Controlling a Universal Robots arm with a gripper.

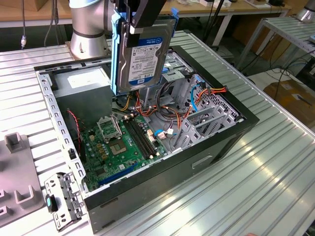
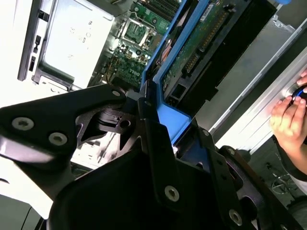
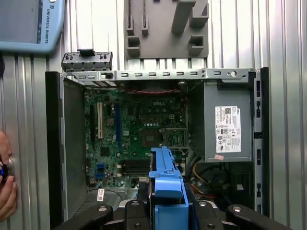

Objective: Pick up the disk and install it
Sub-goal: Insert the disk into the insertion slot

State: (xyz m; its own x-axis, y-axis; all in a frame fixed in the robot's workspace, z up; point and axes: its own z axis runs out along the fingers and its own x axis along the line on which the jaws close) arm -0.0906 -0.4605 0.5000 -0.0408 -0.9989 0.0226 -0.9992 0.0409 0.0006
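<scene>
Your tool (image 1: 139,22) clamps disk (image 1: 143,54), upright above cables (image 1: 170,114). Watch: lower edge can snag them, then disk twists in grip.

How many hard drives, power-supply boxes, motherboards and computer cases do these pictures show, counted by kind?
Silver-metal rectangular hard drive with blue plastic rails, held by the pincer: 1
Grey metal power-supply box with white sticker: 1
Green printed motherboard: 1
Black open computer case: 1
Total: 4
</scene>
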